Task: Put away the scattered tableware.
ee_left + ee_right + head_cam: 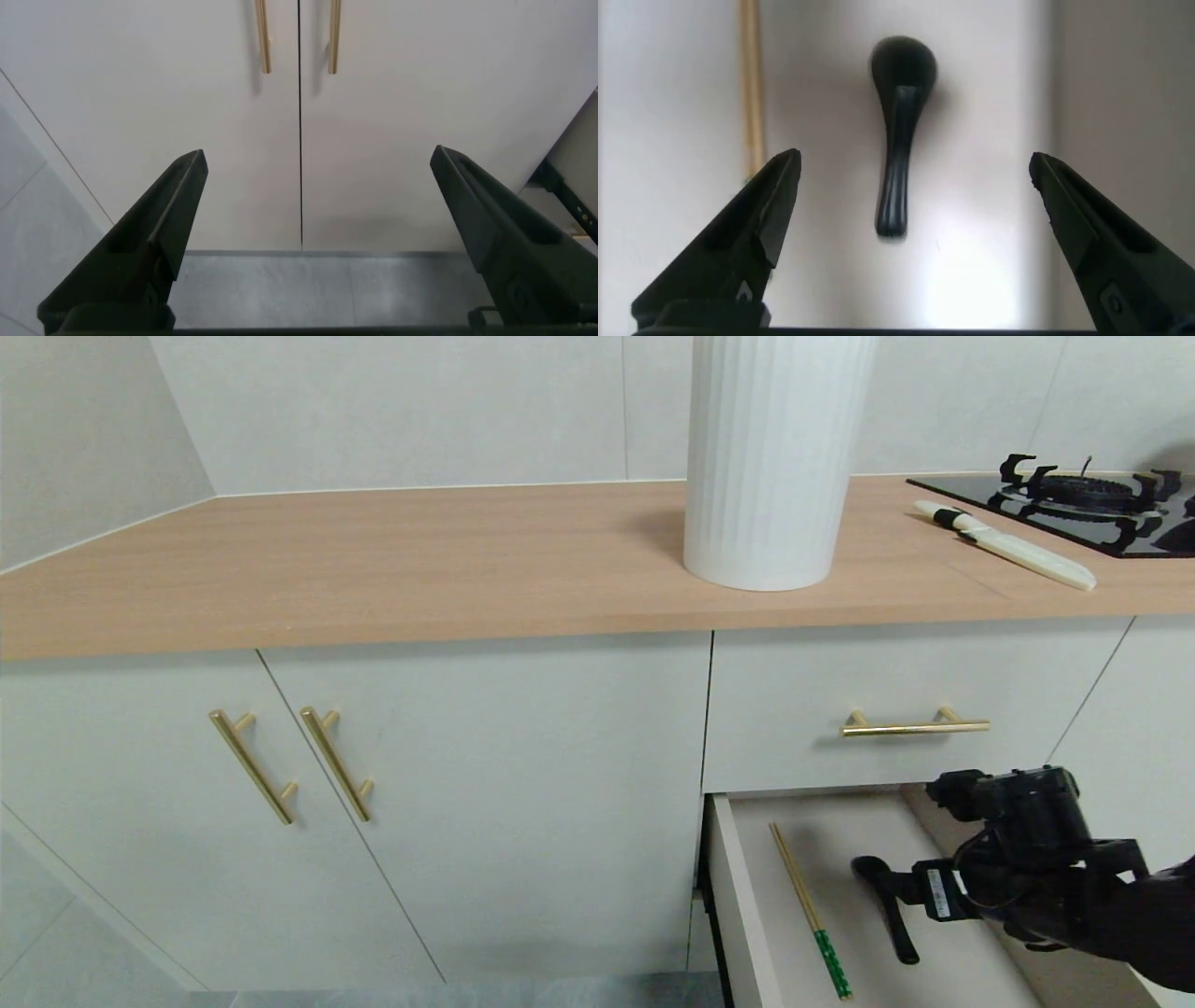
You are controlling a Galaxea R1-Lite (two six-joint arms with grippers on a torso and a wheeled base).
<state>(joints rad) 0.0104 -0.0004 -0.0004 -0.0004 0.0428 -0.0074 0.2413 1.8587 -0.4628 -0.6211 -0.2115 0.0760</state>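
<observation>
Head view: the right arm (1046,868) is hanging over the right side of an open drawer (738,896), with its wrist bending down toward the drawer floor. A black spoon (892,919) is lying on that floor just to the left of the arm, its bowl pointing toward the drawer's back and its handle toward the front. A pair of chopsticks (808,905) with green ends is lying further left, nearer the drawer's left wall, apart from the spoon and running roughly the same way. Above it, a second drawer (794,709) with a gold handle is sitting closed. On the worktop (373,560) a tall white ribbed cylinder (770,457) is standing near the front edge. A pale knife (1004,546) is lying toward the right end, just beside a black hob (1083,499).

Left wrist view: the left claw (317,157) is gaping wide and holding nothing. It is pointing at a closed pair of cabinet doors (420,140) with gold handles, low down near the grey floor (308,289).

Right wrist view: the right claw (912,161) is spreading wide, gripping nothing, and pointing down at the drawer floor. The spoon (898,131) is lying beyond it in the gap between the two fingers (757,224), touching neither, with its handle end nearer the claw. The chopsticks (750,84) are lying beside the spoon, in line with one fingertip and well apart from the other.
</observation>
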